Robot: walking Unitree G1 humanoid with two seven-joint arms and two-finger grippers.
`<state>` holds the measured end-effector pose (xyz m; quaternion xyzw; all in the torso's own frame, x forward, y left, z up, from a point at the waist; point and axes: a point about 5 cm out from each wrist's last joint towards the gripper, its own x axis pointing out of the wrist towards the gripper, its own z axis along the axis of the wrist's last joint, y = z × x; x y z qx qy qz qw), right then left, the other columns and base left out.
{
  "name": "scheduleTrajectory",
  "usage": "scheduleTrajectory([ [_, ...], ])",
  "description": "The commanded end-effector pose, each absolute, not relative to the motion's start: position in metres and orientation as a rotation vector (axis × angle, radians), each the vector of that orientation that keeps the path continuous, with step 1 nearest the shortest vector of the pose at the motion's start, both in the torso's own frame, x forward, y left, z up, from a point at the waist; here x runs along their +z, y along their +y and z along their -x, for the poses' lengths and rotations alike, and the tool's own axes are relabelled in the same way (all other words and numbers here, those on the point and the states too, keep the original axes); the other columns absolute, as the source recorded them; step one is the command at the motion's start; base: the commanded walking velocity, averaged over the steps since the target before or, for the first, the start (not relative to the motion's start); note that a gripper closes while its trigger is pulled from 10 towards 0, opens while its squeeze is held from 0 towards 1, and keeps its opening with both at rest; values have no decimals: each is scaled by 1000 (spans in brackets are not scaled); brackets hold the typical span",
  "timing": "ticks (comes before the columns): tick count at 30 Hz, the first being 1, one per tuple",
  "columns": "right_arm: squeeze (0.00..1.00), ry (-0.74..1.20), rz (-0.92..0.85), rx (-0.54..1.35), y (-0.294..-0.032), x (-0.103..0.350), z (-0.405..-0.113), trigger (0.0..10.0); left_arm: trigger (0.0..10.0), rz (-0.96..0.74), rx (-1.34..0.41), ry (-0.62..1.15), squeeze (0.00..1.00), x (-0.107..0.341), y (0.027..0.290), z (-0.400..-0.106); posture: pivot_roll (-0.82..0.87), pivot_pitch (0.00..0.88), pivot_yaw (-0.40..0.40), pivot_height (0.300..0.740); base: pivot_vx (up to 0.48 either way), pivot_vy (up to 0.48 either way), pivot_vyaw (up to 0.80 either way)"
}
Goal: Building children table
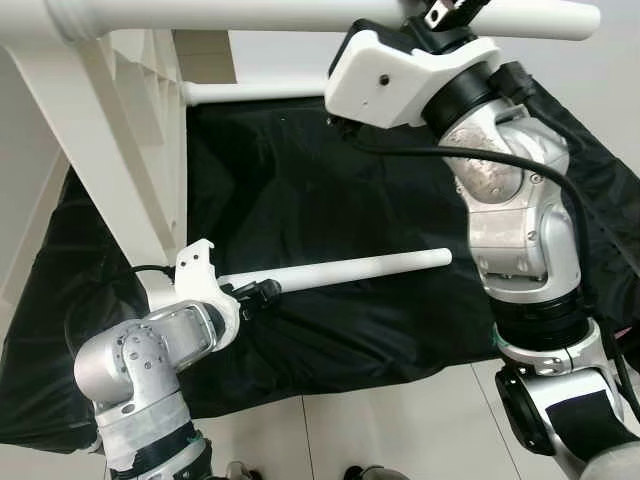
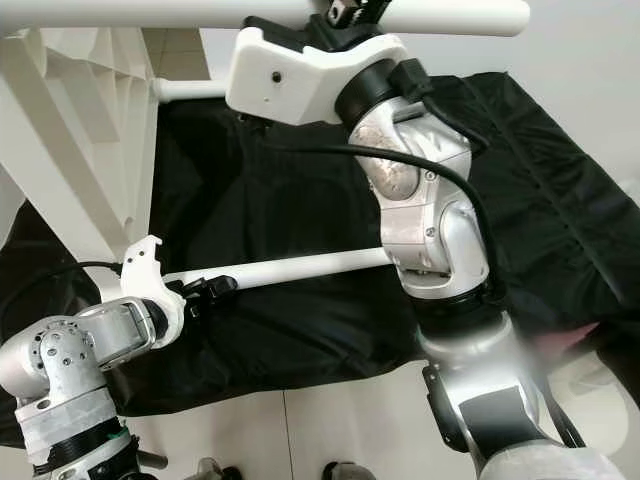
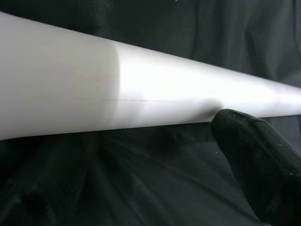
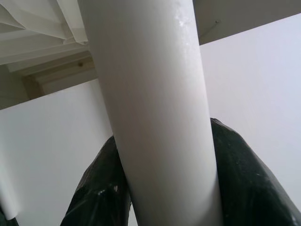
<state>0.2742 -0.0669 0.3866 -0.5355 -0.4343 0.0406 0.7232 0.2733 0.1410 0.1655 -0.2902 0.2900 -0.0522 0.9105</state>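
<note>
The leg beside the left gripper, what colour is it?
Plain white, clearest in the left eye view: leg, left gripper.

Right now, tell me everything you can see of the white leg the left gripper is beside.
The table leg is a smooth, round white rod, plastic or painted by its look, slightly tapered, with a faint seam line. It lies nearly level above the black cloth, its free end pointing toward the robot's right. The left gripper is open beside its near end; one black finger presses its side. Its near end is joined to the white table.
</note>
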Motion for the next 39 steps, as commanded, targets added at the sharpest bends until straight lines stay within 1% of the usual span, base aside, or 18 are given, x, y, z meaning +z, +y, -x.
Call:
scheduleTrajectory([
  [1, 0, -845, 955, 79, -86, 382, -286, 0, 10000, 991, -128, 561, 0, 167, 81, -268, -85, 146, 87, 740, 0, 0, 0],
  [4, 0, -819, 816, 88, -94, 396, -285, 0, 10000, 1111, -192, 551, 0, 166, 62, -263, -110, 151, 80, 740, 0, 0, 0],
  [8, 0, -782, 714, 102, -106, 406, -288, 0, 10000, 1210, -190, 513, 0, 167, 59, -265, -110, 151, 80, 740, 0, 0, 0],
  [9, 0, -777, 696, 96, -112, 414, -289, 0, 10000, 1201, -225, 445, 0, 174, 61, -267, -110, 151, 80, 740, 0, 0, 0],
  [10, 0, -777, 696, 96, -112, 414, -289, 0, 10000, 1201, -225, 445, 0, 174, 61, -267, -110, 151, 80, 740, 0, 0, 0],
  [12, 0, -733, 578, 160, -120, 423, -291, 0, 10000, 1192, -330, 373, 0, 189, 56, -270, -135, 155, 78, 740, 0, 0, 0],
  [16, 0, -754, 633, 137, -133, 434, -289, 0, 10000, 1165, -387, 289, 0, 201, 53, -274, -143, 164, 79, 740, 0, 0, 0],
  [21, 0, -759, 651, 167, -134, 436, -287, 0, 10000, 1159, -452, 245, 0, 208, 49, -272, -139, 170, 76, 740, 0, 0, 0],
  [24, 0, -768, 655, 167, -139, 438, -283, 0, 10000, 1090, -498, 171, 0, 216, 47, -273, -138, 178, 74, 740, 0, 0, 0],
  [25, 0, -796, 616, 161, -143, 440, -279, 0, 9647, 1051, -530, 127, 0, 226, 43, -274, -135, 181, 74, 740, 0, 0, 0],
  [26, 0, -815, 583, 164, -145, 442, -276, 0, 7686, 1023, -551, 95, 0, 234, 40, -274, -129, 184, 75, 740, 0, 0, 0],
  [28, 0, -815, 583, 164, -145, 442, -276, 0, 7686, 1023, -551, 95, 0, 234, 40, -274, -129, 184, 75, 740, 0, 0, 0],
  [29, 0, -834, 570, 142, -149, 443, -272, 0, 1961, 997, -578, 63, 0, 241, 38, -274, -127, 185, 75, 740, 0, 0, 0],
  [32, 0, -844, 563, 129, -152, 445, -270, 0, 1961, 976, -597, 28, 0, 247, 37, -273, -126, 186, 74, 740, 0, 0, 0],
  [33, 0, -832, 521, -5, -173, 428, -266, 0, 0, 926, -671, -104, 0, 269, 37, -269, -102, 196, 60, 740, 0, 0, 0],
  [36, 0, -778, 561, -68, -182, 404, -265, 0, 0, 902, -720, -185, 0, 283, 36, -263, -104, 196, 59, 740, 0, 0, 0],
  [38, 0, -778, 561, -68, -182, 404, -265, 0, 0, 902, -720, -185, 0, 283, 36, -263, -104, 196, 59, 740, 0, 0, 0],
  [39, 0, -764, 612, -72, -183, 394, -265, 0, 0, 887, -735, -213, 0, 286, 35, -260, -105, 197, 56, 740, 0, 0, 0],
])
